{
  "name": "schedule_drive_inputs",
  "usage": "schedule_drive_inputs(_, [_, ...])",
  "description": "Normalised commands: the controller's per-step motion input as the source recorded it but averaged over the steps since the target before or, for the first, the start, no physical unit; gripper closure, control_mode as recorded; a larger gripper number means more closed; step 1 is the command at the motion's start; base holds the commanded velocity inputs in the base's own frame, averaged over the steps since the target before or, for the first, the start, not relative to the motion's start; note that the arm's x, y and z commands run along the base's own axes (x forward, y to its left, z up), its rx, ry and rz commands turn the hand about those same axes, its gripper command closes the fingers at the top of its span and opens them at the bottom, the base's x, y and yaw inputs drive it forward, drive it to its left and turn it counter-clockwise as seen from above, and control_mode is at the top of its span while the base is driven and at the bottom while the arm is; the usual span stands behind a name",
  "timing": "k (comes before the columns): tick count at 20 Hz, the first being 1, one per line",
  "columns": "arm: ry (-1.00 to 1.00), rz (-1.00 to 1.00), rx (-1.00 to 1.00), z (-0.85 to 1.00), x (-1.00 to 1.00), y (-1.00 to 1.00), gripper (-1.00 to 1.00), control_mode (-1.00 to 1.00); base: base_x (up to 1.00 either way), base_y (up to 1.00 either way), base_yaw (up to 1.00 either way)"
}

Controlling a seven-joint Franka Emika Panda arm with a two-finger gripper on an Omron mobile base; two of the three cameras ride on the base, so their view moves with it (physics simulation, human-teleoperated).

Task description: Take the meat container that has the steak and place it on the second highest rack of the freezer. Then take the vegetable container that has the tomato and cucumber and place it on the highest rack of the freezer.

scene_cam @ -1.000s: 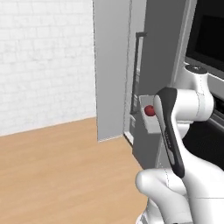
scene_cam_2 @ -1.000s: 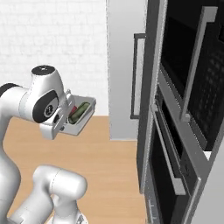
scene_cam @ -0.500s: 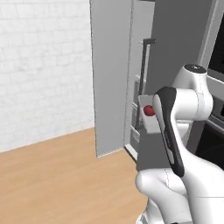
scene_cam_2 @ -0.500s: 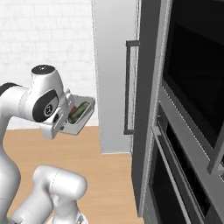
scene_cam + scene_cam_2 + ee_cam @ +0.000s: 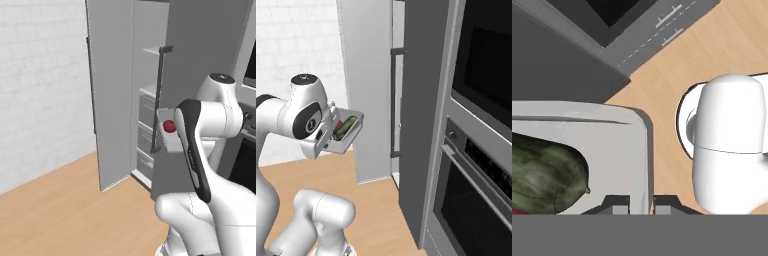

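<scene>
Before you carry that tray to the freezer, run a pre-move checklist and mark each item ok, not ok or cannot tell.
1. Grip: gripper pinched on the vegetable container rim - ok.
2. Contents: cucumber and tomato both in the container - ok.
3. Freezer door swung open - ok.
4. Highest rack visible through the opening - ok; whether it is free, cannot tell.
5. Steak container already on the second rack - cannot tell.
6. Container level enough to keep contents from rolling out - cannot tell.
</scene>
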Motion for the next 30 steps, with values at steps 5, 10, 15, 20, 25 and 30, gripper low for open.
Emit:
schedule_drive_inputs(5, [0.00,0.00,0.00,0.00,0.00,0.00,1.00,1.00,0.31,0.85,-0.47])
schedule_drive_inputs(10, [0.00,0.00,0.00,0.00,0.00,0.00,1.00,1.00,0.34,0.89,-0.46])
schedule_drive_inputs(15, [0.00,0.00,0.00,0.00,0.00,0.00,1.00,1.00,0.35,0.86,-0.45])
schedule_drive_inputs(20, [0.00,0.00,0.00,0.00,0.00,0.00,1.00,1.00,0.35,0.68,-0.44])
schedule_drive_inputs(25, [0.00,0.00,0.00,0.00,0.00,0.00,1.00,1.00,0.39,0.65,-0.44])
schedule_drive_inputs(30, [0.00,0.00,0.00,0.00,0.00,0.00,1.00,1.00,0.42,0.37,-0.35])
